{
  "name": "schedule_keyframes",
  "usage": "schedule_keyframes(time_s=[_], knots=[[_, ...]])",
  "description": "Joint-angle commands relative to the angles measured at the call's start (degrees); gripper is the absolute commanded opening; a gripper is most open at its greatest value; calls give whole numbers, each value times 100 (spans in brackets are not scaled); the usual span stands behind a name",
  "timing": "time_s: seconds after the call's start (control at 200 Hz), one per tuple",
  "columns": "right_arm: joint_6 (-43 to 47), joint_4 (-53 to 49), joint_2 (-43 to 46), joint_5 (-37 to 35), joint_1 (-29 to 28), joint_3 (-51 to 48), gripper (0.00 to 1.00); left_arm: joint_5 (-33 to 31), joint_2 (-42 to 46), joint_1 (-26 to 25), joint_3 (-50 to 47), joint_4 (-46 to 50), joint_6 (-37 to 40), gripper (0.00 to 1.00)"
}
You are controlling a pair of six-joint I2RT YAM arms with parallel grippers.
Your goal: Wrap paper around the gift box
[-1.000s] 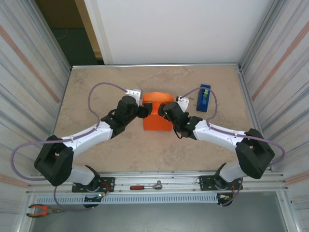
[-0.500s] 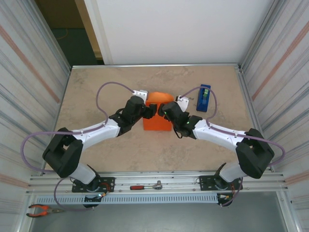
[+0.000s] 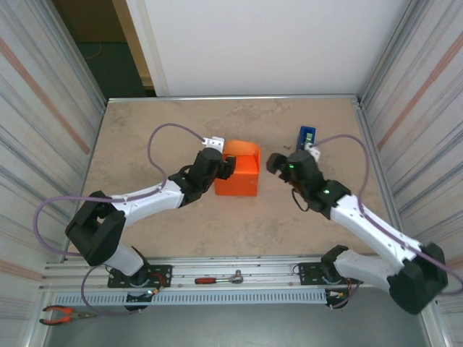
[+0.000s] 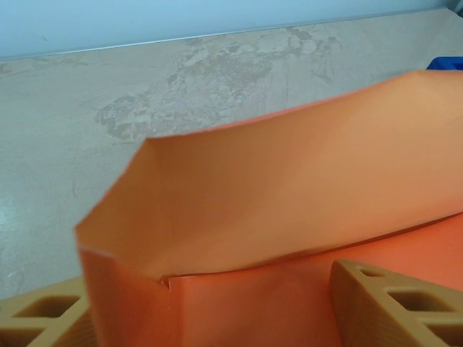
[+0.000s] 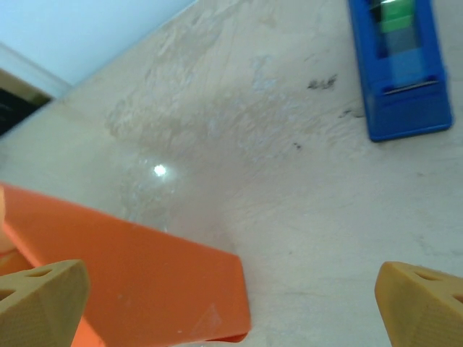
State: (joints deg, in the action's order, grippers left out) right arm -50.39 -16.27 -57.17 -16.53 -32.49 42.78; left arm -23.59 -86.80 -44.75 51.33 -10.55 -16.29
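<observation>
The paper [image 3: 239,172], one orange sheet folded up boxlike, lies between the fingers of the outstretched left gripper [image 3: 226,168], grip unclear, while the right gripper [image 3: 274,160] hovers spread wide near one blue tape dispenser [image 3: 306,139].

Easiest lane is the strip of bare table [image 3: 262,191] between the orange paper [image 3: 242,181] bundle and the right gripper [image 3: 273,160], whose fingers are spread wide over plain tabletop, and the bundle's near and far sides are open too. The left side is blocked: the left gripper [image 3: 228,168] is right up against the paper there, with a flap standing between its spread fingers. Only other thing to dodge is the blue tape dispenser [image 3: 306,139], just beyond the right gripper toward the right wall [image 3: 405,108].
</observation>
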Motion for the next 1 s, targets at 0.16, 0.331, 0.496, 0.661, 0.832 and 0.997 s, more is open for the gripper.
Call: schedule_keyframes(time_s=[0.16,0.331,0.496,0.661,0.832,0.997], knots=[[-173,598,330,3036,1639,-515,88,-543,-259,-112,138,412,198,70],[-399,1363,-540,3779,1680,-346,48,-677,-337,-198,180,435,285,69],[-577,1901,-1171,3879,1534,-135,2,-730,-355,-227,193,483,332,69],[-562,2021,-1647,3698,1253,180,0,-758,-372,-230,171,492,312,68],[-647,2355,-2161,3711,1124,397,0,-780,-390,-245,149,523,276,68],[-647,2425,-2460,3682,1043,626,0,-788,-421,-253,144,526,267,67]])
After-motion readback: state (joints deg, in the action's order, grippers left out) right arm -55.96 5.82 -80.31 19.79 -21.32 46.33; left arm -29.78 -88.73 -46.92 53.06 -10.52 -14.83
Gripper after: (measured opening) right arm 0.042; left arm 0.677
